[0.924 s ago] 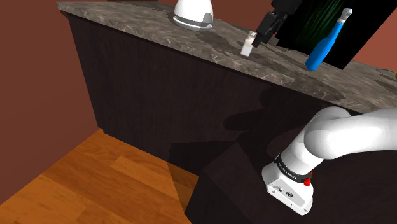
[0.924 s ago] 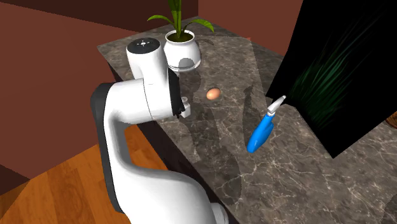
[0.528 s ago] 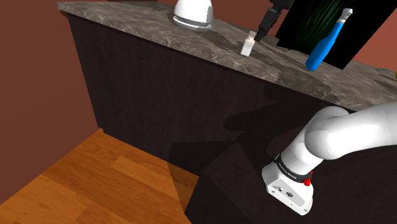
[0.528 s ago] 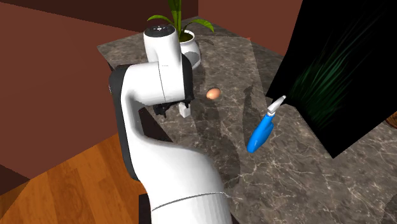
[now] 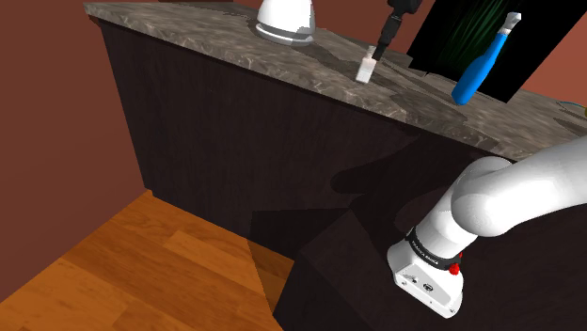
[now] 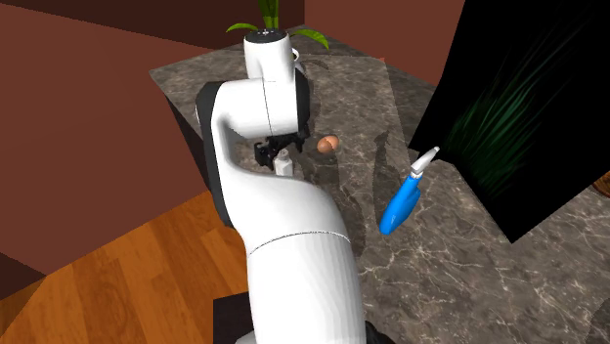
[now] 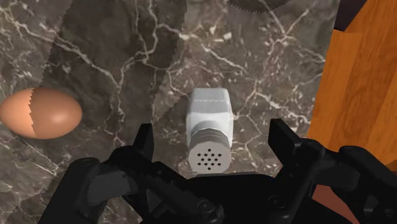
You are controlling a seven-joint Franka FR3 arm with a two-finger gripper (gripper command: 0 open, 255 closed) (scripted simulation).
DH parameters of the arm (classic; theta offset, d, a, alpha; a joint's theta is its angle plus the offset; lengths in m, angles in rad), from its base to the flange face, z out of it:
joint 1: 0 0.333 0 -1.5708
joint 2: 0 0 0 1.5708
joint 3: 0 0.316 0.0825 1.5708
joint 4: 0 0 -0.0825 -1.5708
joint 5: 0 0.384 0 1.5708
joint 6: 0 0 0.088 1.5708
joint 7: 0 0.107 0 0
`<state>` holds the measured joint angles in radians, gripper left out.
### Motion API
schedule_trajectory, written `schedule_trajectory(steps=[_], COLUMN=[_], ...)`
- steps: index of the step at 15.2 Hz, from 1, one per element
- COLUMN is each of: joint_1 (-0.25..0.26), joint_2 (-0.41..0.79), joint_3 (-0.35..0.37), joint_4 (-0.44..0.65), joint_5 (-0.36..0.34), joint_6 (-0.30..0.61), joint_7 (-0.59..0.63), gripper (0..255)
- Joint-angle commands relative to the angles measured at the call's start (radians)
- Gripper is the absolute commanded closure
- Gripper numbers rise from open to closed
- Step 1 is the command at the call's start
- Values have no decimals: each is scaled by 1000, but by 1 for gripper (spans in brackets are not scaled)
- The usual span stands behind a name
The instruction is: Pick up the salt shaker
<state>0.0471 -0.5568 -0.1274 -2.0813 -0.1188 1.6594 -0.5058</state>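
Wrist view puts my end effector (image 7: 213, 140) spread astride the upright shaker (image 7: 208, 114) on the tabletop (image 7: 114, 51), fingers (image 7: 143, 145) clear of it, so closing should catch its body squarely.

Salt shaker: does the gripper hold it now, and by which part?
Nothing is held. The gripper is open, and the salt shaker sits on the counter between its fingers, which do not touch it.

1. A brown egg (image 6: 328, 144) lies on the dark marbled counter (image 6: 469, 283), just above the second exterior view's centre.
2. A blue spray bottle (image 6: 401, 207) sits tilted, right of centre.
3. A white plant pot (image 5: 285, 21) stands at the shoulder view's top edge.
4. Wooden floor (image 5: 141, 273) fills its lower left.
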Motion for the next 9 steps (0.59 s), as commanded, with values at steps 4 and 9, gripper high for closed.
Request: schedule_trajectory(steps=[4, 9], joint_1=[-2, -2], joint_2=[-15, -13], joint_3=[-5, -5], joint_4=[-71, -68], joint_5=[-5, -5], joint_6=[56, 56], joint_7=[-1, -1], gripper=[0, 255])
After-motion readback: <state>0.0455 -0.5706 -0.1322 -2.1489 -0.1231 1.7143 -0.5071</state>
